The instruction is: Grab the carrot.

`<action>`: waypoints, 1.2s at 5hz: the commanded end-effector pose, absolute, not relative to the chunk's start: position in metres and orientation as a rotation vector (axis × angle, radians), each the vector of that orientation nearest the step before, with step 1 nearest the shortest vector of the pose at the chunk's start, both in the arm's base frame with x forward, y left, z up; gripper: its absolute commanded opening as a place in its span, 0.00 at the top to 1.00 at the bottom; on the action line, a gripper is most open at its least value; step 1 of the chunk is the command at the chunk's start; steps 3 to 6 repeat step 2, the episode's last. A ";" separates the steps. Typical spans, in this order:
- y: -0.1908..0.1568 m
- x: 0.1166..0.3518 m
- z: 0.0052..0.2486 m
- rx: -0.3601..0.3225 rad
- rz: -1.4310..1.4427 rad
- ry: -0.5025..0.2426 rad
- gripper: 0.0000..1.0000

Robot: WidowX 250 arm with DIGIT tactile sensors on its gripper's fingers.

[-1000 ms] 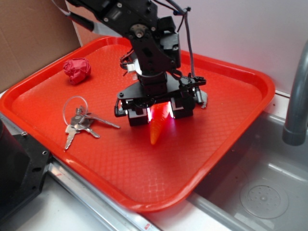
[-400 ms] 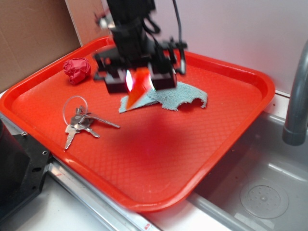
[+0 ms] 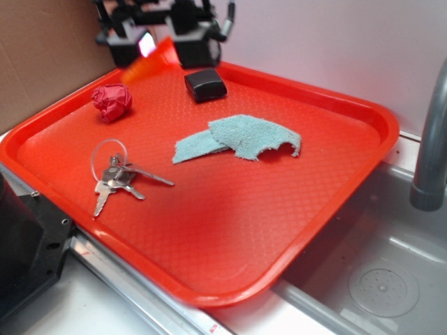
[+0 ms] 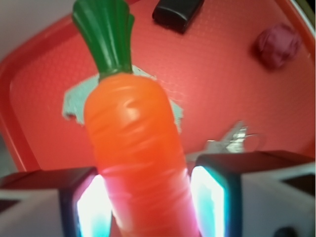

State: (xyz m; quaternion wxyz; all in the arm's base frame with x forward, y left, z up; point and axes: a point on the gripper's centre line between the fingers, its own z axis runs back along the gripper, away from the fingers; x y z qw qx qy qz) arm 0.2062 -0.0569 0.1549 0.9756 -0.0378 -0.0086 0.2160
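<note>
My gripper is high above the tray's far left corner and is shut on the carrot, which sticks out downward and to the left as an orange tapered cone. In the wrist view the carrot fills the middle, glossy orange with faint ridges and a dark green stem pointing up, clamped between the two glowing pads.
The red tray holds a crumpled red paper ball, keys on a ring, a teal cloth and a small black box. A cardboard wall stands at left, a sink and grey faucet pipe at right.
The gripper has lifted the carrot off the tray and carried it up and toward the far left corner. The teal cloth and black box are now uncovered.
</note>
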 end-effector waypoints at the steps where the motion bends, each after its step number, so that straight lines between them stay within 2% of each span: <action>1: -0.026 0.211 0.194 -0.135 0.404 -0.039 1.00; 2: -0.027 0.209 0.192 -0.149 0.333 -0.084 1.00; 6: -0.027 0.209 0.192 -0.149 0.333 -0.084 1.00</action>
